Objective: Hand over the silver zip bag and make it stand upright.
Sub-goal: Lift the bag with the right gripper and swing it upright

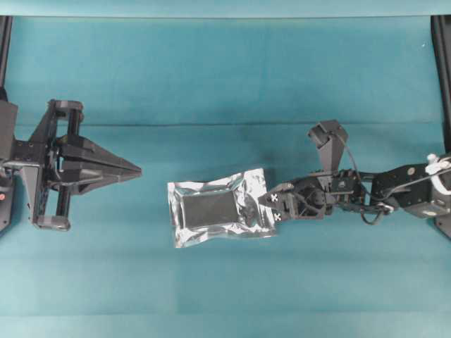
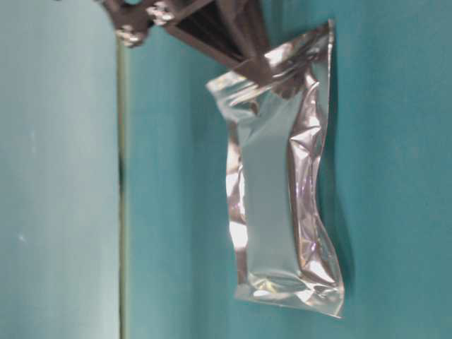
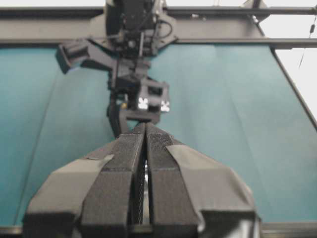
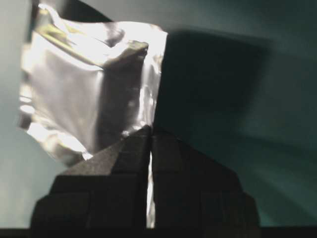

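The silver zip bag (image 1: 218, 208) lies on the teal table near the middle, its dark centre panel facing up. My right gripper (image 1: 266, 201) comes in from the right and is shut on the bag's right sealed edge. The right wrist view shows the crinkled foil of the bag (image 4: 94, 84) running into the closed tips of the right gripper (image 4: 150, 130). In the table-level view the bag (image 2: 275, 191) is pinched near the middle of its short end edge by dark fingers (image 2: 240, 42). My left gripper (image 1: 137, 170) is at the far left, shut and empty, pointing to the right, high above the table; its tips (image 3: 145, 125) touch.
The right arm (image 3: 138, 94) faces the left wrist camera across the table. Teal cloth (image 1: 225, 84) covers the whole table. Black frame posts (image 1: 442, 63) stand at the side edges.
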